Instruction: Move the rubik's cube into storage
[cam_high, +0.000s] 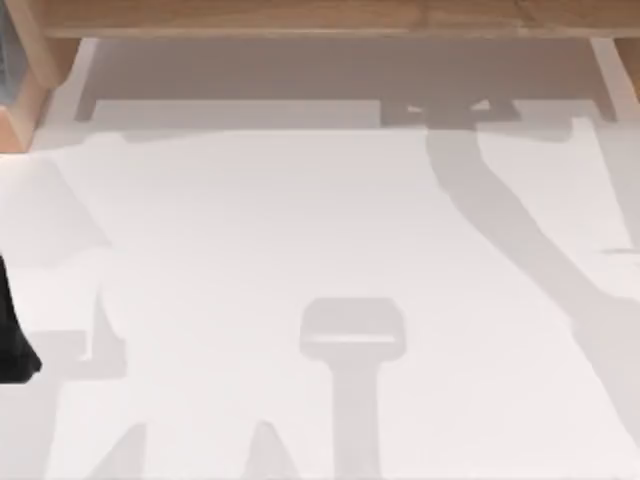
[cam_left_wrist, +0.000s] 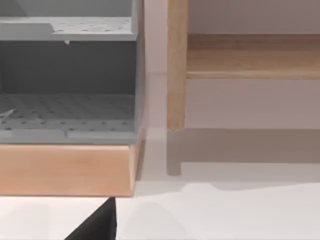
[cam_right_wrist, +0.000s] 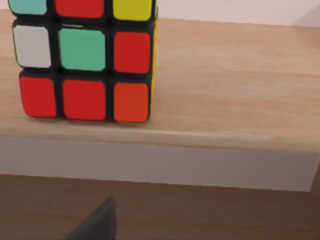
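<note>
Rubik's cube (cam_right_wrist: 82, 60) stands on a light wooden shelf board (cam_right_wrist: 225, 90), close to the board's front edge, seen in the right wrist view. Face toward the camera: red, red, orange along the bottom row; white, green, red in the middle; cyan, red, yellow at the top. Cube sits flat and upright, nothing touching it. A pale band runs under the board's front edge, with darker brown wood below that.

Right claw (cam_right_wrist: 97, 222): one dark fingertip shows at the frame edge, below the shelf and apart from the cube. Cannot tell whether it is wide or narrow.

Left claw (cam_left_wrist: 97, 222): a dark fingertip over the white worktop (cam_left_wrist: 225, 215), just in front of a wooden-based unit holding grey perforated trays (cam_left_wrist: 67, 112) stacked in two levels. Beside that unit a wooden post (cam_left_wrist: 176, 65) carries a wooden shelf (cam_left_wrist: 252, 57). Opening of this claw also cannot be told.

Top view: white worktop (cam_high: 300, 220) crossed by grey arm shadows, a wooden shelf edge (cam_high: 300, 18) along the far side, a wooden corner (cam_high: 25, 100) at far left, and a dark piece of the left arm (cam_high: 12, 340) at the left edge.
</note>
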